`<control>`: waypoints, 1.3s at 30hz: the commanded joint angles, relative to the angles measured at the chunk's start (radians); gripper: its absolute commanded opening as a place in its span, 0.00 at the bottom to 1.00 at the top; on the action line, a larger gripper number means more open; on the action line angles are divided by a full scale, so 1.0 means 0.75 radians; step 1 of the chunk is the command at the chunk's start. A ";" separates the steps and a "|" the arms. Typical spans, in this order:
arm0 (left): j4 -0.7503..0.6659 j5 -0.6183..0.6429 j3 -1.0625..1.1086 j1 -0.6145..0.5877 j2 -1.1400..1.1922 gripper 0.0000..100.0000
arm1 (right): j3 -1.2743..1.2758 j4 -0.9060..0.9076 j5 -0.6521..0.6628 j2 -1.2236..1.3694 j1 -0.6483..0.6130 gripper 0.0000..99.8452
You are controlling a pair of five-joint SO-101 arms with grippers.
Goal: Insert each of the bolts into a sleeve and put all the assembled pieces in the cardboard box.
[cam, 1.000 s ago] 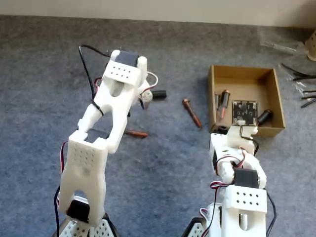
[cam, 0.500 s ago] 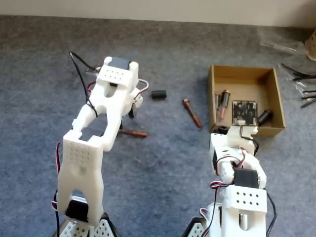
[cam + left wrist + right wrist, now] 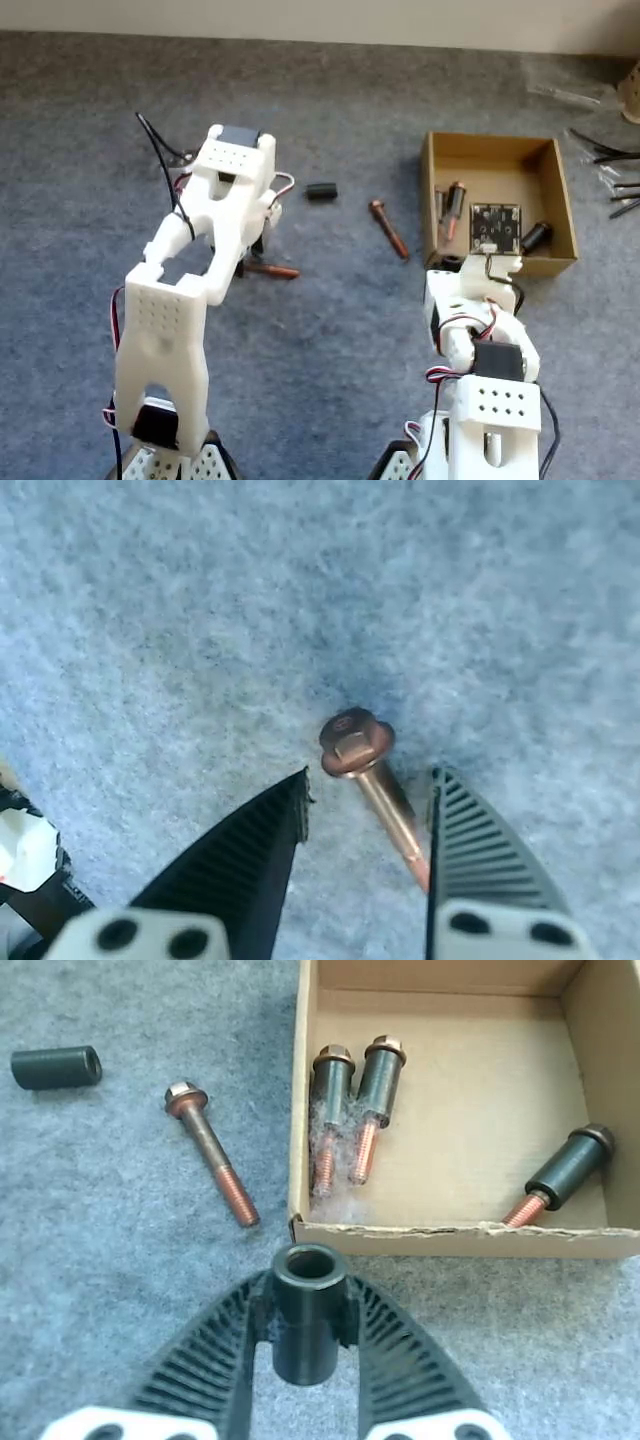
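Nearest me, right gripper (image 3: 306,1291): jaws pinched on a black sleeve (image 3: 306,1316), held upright with the bore open upward, just short of the front wall of the cardboard box (image 3: 430,1240). The grip is around the sleeve's mid-body, which I judge sound, since that leaves the mouth clear. The sleeve looks like a rigid, smooth tube that won't crush but could twist in the pads if nudged off-axis. Left gripper (image 3: 370,776): jaws spread, straddling a copper-coloured bolt (image 3: 383,802) lying flat on the grey carpet (image 3: 400,100), flanged head pointing away from the wrist. The shank runs close along one finger and I can't tell whether it touches. My read on the bolt is small, stiff and dense for its size, with a round shank that will roll or skate if pinched off-centre. I'd close on the plain shank just behind the flange and keep the threaded tip free for the bore. The carpet pile should let the fingertips sink beside it. Further out, a second loose bolt (image 3: 212,1155) lies near the box's outer corner, and a loose sleeve (image 3: 56,1067) lies on its side beyond that, well apart from it. Farthest, inside the box: two assembled pieces (image 3: 333,1080) side by side near one wall, and a third (image 3: 565,1165) at the opposite side.
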 commanded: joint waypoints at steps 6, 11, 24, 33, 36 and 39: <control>0.018 0.176 0.003 -0.028 -0.077 0.19 | -0.009 -0.032 0.023 -0.021 0.003 0.00; 0.014 0.190 0.054 -0.097 -0.075 0.19 | -0.009 -0.032 0.023 -0.021 0.003 0.00; -0.110 0.190 0.208 -0.066 -0.075 0.15 | -0.009 -0.032 0.023 -0.021 0.003 0.00; -0.172 0.188 0.210 0.011 -0.030 0.12 | -0.009 -0.032 0.023 -0.021 0.003 0.00; -0.227 0.186 0.208 0.040 0.044 0.13 | -0.009 -0.032 0.023 -0.021 0.003 0.00; -0.243 0.184 0.183 0.044 0.093 0.13 | -0.009 -0.032 0.023 -0.021 0.003 0.00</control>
